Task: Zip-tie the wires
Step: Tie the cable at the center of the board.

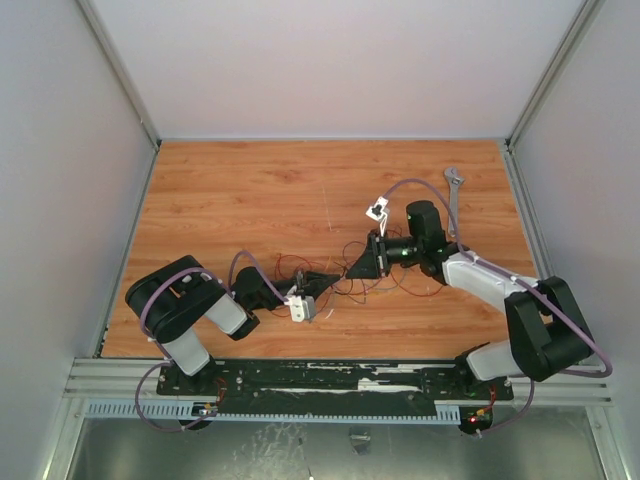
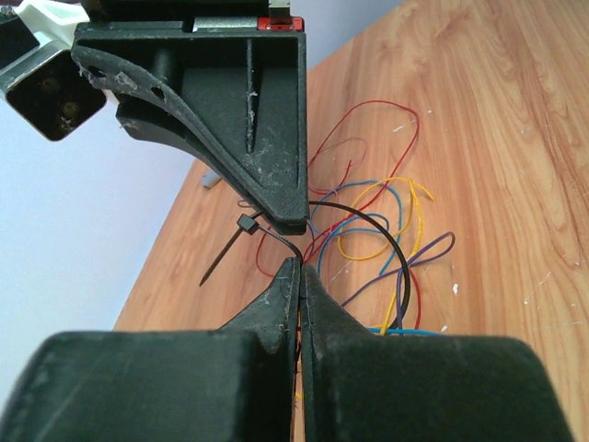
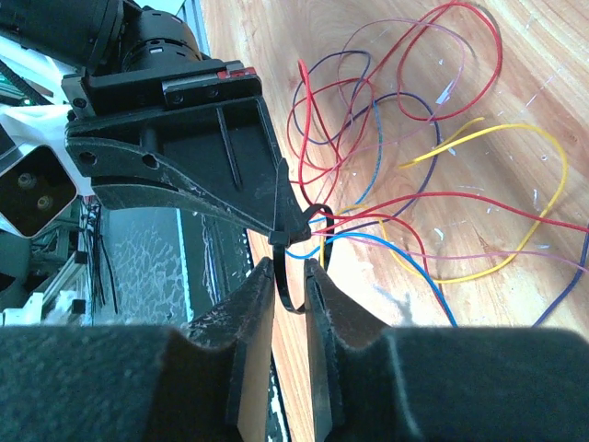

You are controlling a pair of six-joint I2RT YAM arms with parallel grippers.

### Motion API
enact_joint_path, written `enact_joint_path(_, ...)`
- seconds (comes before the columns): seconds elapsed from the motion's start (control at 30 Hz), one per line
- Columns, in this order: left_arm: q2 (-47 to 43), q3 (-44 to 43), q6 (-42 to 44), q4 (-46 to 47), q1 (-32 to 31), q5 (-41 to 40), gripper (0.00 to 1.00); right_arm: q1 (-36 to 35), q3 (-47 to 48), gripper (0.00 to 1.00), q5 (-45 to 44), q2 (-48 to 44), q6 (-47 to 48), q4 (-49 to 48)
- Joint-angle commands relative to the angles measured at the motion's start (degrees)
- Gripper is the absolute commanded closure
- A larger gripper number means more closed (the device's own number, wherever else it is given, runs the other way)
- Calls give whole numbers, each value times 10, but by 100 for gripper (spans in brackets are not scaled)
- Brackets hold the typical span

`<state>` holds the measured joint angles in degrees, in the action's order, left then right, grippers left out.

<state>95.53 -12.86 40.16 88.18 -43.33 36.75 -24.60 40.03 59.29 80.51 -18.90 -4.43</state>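
The wires (image 1: 375,283) are a loose tangle of thin red, blue, yellow and purple strands on the wooden table, also in the left wrist view (image 2: 368,221) and the right wrist view (image 3: 396,120). The black zip tie (image 2: 247,226) is looped around some strands, with its tail through its head. My left gripper (image 2: 299,267) is shut on the tie's strip beside the head; it also shows in the top view (image 1: 325,282). My right gripper (image 3: 290,267) faces it tip to tip. Its jaws stand slightly apart, with part of the tie's loop (image 3: 290,276) lying in the gap.
A silver adjustable wrench (image 1: 455,195) lies at the back right, near the table's right edge. A camera on a white mount sits at the end of the lilac cable above the right wrist. Metal rails border the table.
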Motion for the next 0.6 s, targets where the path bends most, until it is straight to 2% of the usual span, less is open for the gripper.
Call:
enact_joint_path(0.0, 6, -8, -6, 185, -11, 1, 100, -2, -11, 79, -19, -19, 20, -4)
enact_joint_path(0.3, 14, -12, -11, 185, -11, -7, 100, -2, -17, 69, -19, -25, 25, -3)
enact_joint_path(0.57, 19, -13, -16, 185, -11, -5, 100, -2, -10, 55, -35, -45, 25, -5)
